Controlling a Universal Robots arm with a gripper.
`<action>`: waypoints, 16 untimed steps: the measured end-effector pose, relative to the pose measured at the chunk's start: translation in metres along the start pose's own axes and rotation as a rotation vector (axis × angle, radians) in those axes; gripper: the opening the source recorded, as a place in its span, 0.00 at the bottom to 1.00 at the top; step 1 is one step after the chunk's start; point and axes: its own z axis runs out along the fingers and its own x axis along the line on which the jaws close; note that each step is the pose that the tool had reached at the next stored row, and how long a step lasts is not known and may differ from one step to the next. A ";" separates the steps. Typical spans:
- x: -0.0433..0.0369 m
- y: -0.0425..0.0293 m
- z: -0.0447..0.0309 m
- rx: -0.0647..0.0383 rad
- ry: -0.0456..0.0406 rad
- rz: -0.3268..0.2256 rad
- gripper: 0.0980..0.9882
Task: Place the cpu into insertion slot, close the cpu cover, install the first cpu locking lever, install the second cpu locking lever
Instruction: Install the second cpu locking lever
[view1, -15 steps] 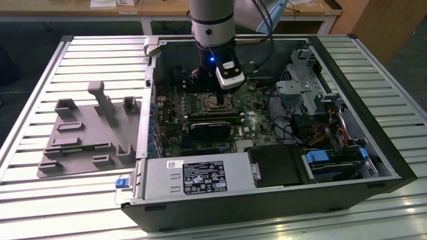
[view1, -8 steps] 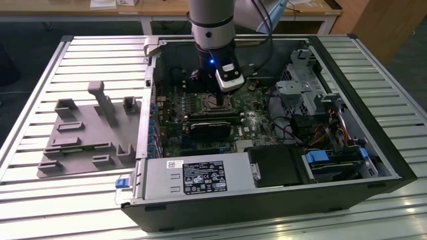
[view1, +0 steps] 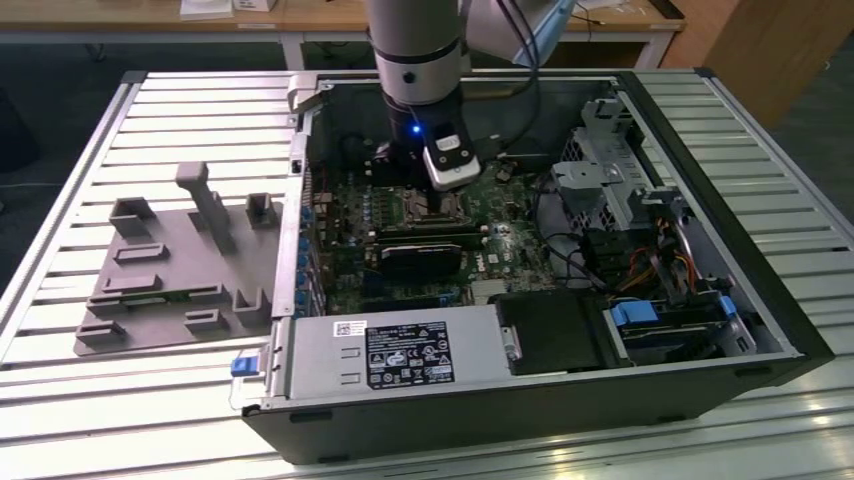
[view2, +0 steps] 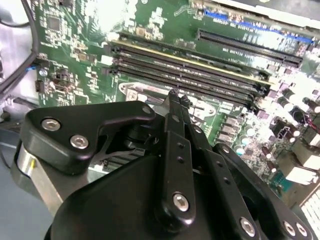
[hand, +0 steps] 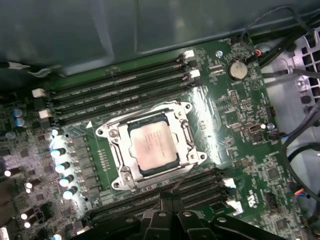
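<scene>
In the first wrist view the cpu (hand: 152, 145) lies flat in the insertion slot (hand: 117, 167), its dull silver top showing through the window of the cpu cover (hand: 184, 121). The cover lies down over the chip. A thin dark locking lever (hand: 186, 175) runs along one side of the socket toward my gripper (hand: 167, 200). In the second wrist view the fingertips of the gripper (view2: 175, 96) meet in a point just above the socket's metal rim (view2: 135, 92). In the exterior view the gripper (view1: 418, 205) reaches down into the open computer case over the socket.
Long black memory slots (hand: 117, 82) flank the socket on both sides. A black card (view1: 427, 262) sits near the socket, with a power supply (view1: 387, 350) along the case's front wall. Cables and drive bays (view1: 641, 260) fill the exterior view's right. A grey fixture tray (view1: 174, 270) lies outside the case.
</scene>
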 end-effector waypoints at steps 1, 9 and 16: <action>0.0012 -0.0009 0.0001 -0.009 0.0026 0.001 0.00; 0.0033 -0.0028 0.0010 -0.016 0.0050 0.002 0.00; 0.0047 -0.0055 0.0037 -0.041 0.0126 0.006 0.00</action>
